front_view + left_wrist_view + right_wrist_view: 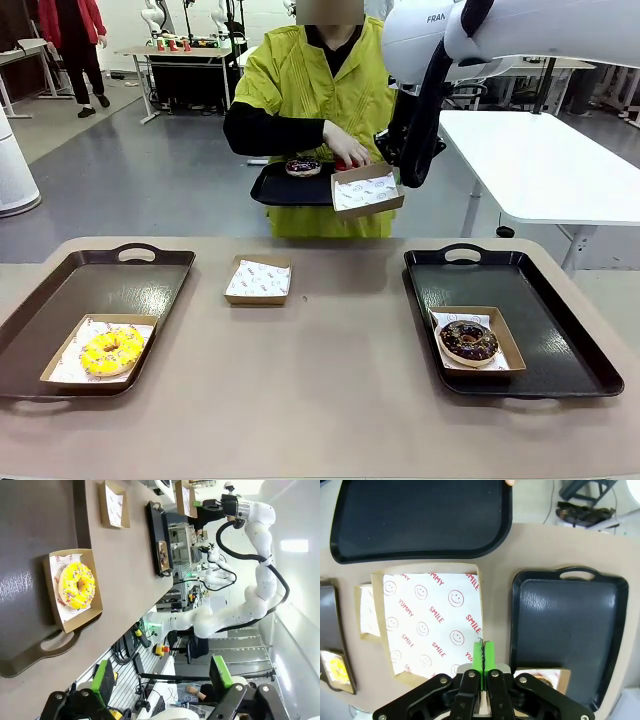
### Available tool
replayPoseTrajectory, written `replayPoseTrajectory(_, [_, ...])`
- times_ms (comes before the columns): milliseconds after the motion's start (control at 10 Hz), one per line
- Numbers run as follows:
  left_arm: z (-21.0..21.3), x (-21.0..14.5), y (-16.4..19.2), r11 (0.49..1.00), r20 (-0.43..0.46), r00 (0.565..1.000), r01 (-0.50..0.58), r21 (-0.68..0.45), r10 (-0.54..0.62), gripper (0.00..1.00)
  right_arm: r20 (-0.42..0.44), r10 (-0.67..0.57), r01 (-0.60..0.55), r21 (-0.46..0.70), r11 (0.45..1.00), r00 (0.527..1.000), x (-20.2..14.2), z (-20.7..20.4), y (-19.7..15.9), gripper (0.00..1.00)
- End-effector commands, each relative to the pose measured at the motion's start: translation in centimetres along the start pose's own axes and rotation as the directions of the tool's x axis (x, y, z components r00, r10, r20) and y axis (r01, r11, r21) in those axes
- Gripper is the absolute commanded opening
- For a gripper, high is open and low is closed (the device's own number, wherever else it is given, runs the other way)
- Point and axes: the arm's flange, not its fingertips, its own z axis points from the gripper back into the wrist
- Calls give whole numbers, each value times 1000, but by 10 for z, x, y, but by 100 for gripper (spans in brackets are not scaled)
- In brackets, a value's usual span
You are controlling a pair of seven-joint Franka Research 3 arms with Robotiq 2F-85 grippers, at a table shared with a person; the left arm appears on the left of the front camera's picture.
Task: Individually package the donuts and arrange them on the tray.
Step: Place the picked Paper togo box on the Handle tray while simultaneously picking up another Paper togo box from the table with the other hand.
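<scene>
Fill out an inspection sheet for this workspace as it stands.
Surface: tan table carrying the left tray and right tray.
Job's things: yellow donut boxed on the left tray; chocolate donut boxed on the right tray; speckled donut on the person's tray; empty box mid-table.
Clutter: nothing seen.
Grippers: left claw open, empty; right claw shut on a lined box, held up beside the person's hand.
Cables: black hose along the right arm.
Surroundings: white table behind.

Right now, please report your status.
Left gripper open. Right gripper shut on empty box, off table. Yellow donut, chocolate donut boxed. Person's hand at box.
</scene>
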Motion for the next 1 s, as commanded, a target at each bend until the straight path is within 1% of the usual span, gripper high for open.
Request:
replayPoseTrajectory(0, [-2,-2,-4,1000,5,1000,-7,-3,7,100,-1,2,-2,7,1000,1000,-3,3,0,0])
replayPoseTrajectory(900, [-2,-2,-4,1000,5,1000,-7,-3,7,100,-1,2,-2,7,1000,1000,-3,3,0,0])
